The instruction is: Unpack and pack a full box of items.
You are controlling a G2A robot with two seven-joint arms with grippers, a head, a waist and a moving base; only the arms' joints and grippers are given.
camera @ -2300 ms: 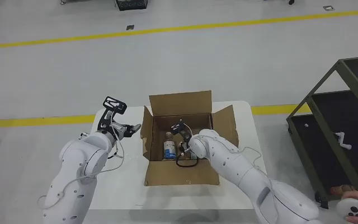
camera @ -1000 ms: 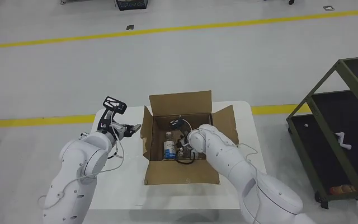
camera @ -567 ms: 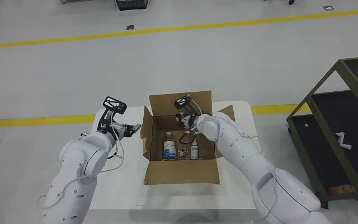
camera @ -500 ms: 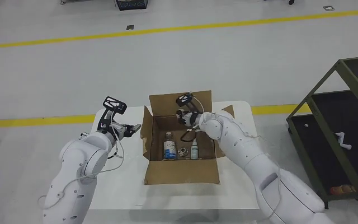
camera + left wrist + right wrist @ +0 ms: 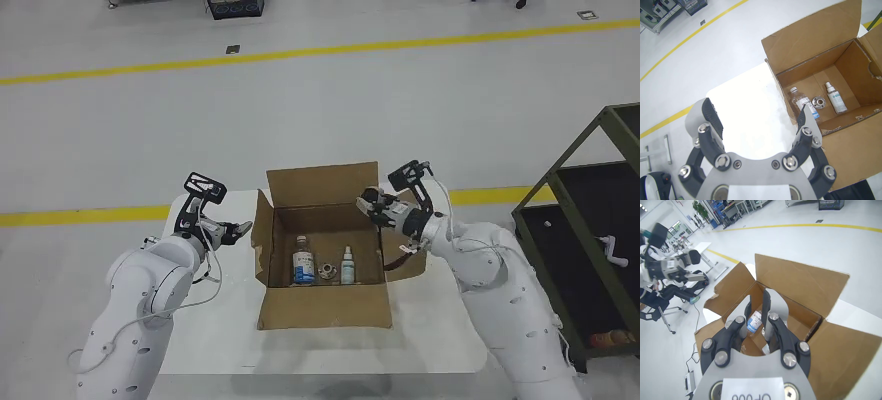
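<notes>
An open cardboard box (image 5: 325,310) stands on the white table (image 5: 215,335). On its floor lie a clear labelled bottle (image 5: 303,263), a metal flange (image 5: 325,269) and a small spray bottle (image 5: 347,266), side by side. The left wrist view looks into the box (image 5: 838,144) at the same bottle (image 5: 804,104), flange (image 5: 818,102) and spray bottle (image 5: 835,101). My left gripper (image 5: 230,232) (image 5: 755,104) hangs open and empty over the table, left of the box. My right gripper (image 5: 368,203) (image 5: 757,296) is above the box's right flap, slightly open and empty, with a small gap between its fingers.
The box's four flaps (image 5: 800,279) stand up and outward around the opening. A dark green cart (image 5: 580,230) stands on the floor to the right of the table. Bare table lies left of the box, under my left gripper.
My right arm has come up out of the box and swung right, over the right flap. The flange and spray bottle now show on the box floor. The left arm has not moved.
</notes>
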